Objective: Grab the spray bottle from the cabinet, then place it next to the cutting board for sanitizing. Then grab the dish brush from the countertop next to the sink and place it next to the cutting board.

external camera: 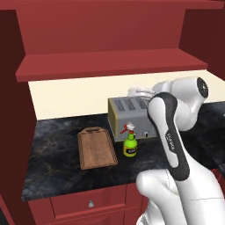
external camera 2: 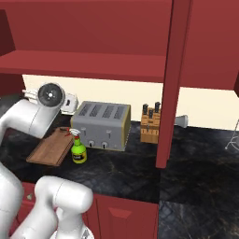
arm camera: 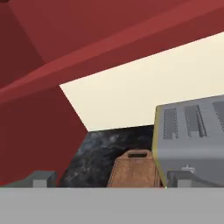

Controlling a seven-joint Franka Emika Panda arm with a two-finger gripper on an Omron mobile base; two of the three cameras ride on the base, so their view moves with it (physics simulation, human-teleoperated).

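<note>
One small green spray bottle (external camera: 129,144) with a yellow-and-black label, white trigger and red tip stands upright on the black countertop (external camera: 52,162) in the left base view, just beside the brown cutting board (external camera: 96,148) and close in front of the grey toaster (external camera: 128,115). From the right base view the bottle (external camera 2: 78,150) stands at the board's (external camera 2: 49,148) right edge; a knife block (external camera 2: 151,125) holds dark-handled knives. In the hand view, two fingers (arm camera: 43,180) stand well apart, the board's handle end (arm camera: 136,168) between them, the toaster (arm camera: 192,138) beyond the right one.
</note>
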